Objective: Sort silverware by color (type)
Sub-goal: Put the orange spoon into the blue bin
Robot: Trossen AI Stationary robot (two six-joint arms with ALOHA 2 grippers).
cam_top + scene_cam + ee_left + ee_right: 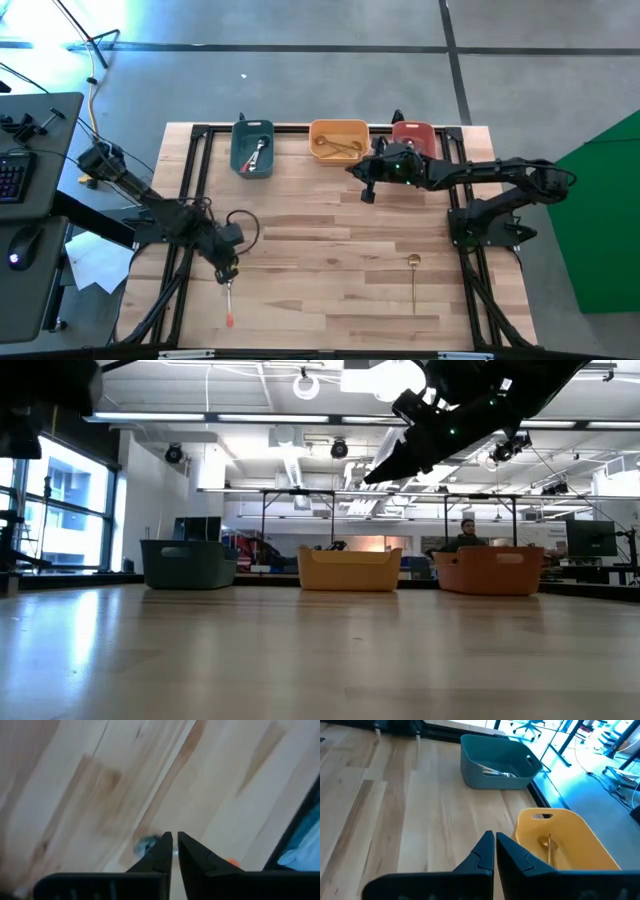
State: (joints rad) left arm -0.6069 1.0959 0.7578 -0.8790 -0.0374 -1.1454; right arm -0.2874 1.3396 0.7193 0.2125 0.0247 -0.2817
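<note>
Left claw (228, 272) moves above the desk's seven o'clock edge, fingers nearly together and over the head end of a red-handled spoon (229, 303). The wrist view shows the spoon's metal head (146, 844) just behind the fingertips, with an orange-red bit of handle beside them; the fingers are not yet around it. That stance over the head end suits a pick, since the thin neck is the easiest part to pinch off flat wood.

At five o'clock on the desk (330, 240) a gold spoon (414, 281) lies alone, untouched and well apart from both arms.

Along the twelve o'clock edge stand three bins. The teal bin (252, 147) at eleven o'clock holds silverware, the orange bin (338, 140) at twelve holds gold pieces, and the red bin (414, 135) at one o'clock is partly covered by the right arm. Grouping by color explains this row.

Right claw (368, 187), fingers together and empty, hangs above the desk just in front of the orange bin, likely a spot clear of the bins.
</note>
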